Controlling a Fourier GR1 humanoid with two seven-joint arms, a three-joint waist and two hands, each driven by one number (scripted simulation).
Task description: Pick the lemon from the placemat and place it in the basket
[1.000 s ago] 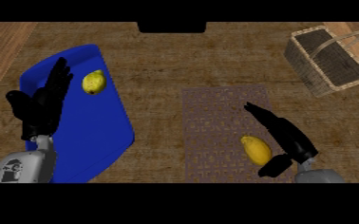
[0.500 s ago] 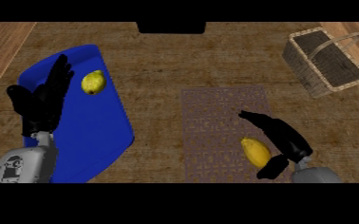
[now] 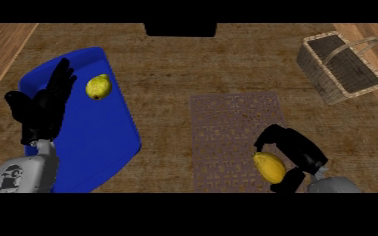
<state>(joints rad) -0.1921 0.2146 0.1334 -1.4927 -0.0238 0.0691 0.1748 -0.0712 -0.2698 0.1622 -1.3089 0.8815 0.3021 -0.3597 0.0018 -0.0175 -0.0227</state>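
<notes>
The lemon that the task concerns lies at the near right corner of the patterned brown placemat, and the right hand is wrapped around it there. The hand's fingers arch over the far side of the fruit while another dark digit shows just near of it, so the lemon sits inside the curl, its yellow left face open to the head view and its right side clear of the palm. The fingers are grasping the lemon; whether it has left the mat cannot be told from this steep angle.

The grasp is low on the mat because that is where the fruit rests. The wicker basket stands well apart at the far right of the worktop, handle arched over its open top, so the carry will likely run away from the robot and to the right.

A second fruit lies on the blue mat at the left. The left hand rests over that mat's left edge, fingers straight and released, just left of this fruit and not touching it.
</notes>
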